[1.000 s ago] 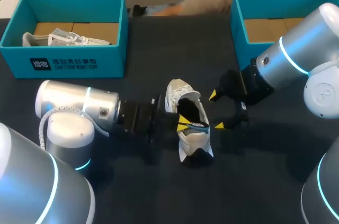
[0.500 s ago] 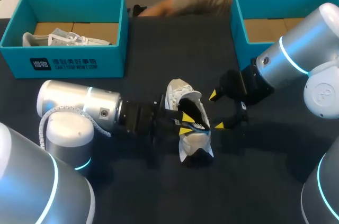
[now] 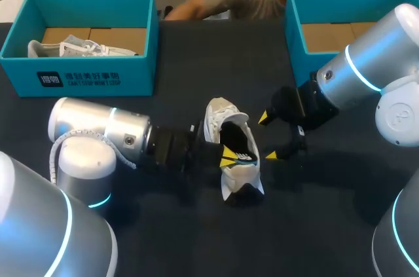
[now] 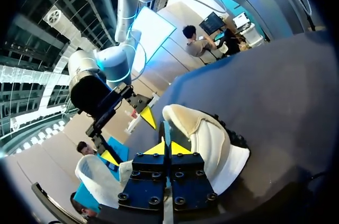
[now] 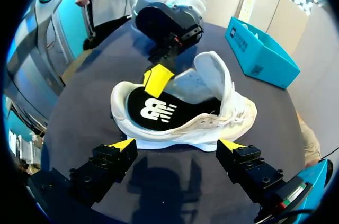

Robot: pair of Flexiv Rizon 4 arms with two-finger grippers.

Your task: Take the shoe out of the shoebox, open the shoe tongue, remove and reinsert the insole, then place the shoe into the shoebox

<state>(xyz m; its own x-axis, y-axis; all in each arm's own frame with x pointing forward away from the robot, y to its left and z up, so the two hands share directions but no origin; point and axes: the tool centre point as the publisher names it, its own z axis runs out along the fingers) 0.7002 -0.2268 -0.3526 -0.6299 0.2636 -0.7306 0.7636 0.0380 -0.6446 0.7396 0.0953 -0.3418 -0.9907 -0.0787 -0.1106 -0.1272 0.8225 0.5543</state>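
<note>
Left end effector (image 3: 229, 155): tips pressed together, pinching a thin edge of the black insole inside the white fabric shoe (image 3: 242, 175) from its 9 o'clock. Right end effector (image 3: 266, 137) gapes wide at 3 o'clock, apart from it. The black insole (image 5: 151, 110) carries a white logo. The shoe lies mid-desk (image 3: 196, 61), with the teal shoebox (image 3: 137, 74) at 10 o'clock.

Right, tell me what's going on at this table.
A white mesh sneaker lies on the dark table. The left hand is pinched shut on the edge of the black insole inside its opening. The right hand hangs open alongside, not touching it.
</note>
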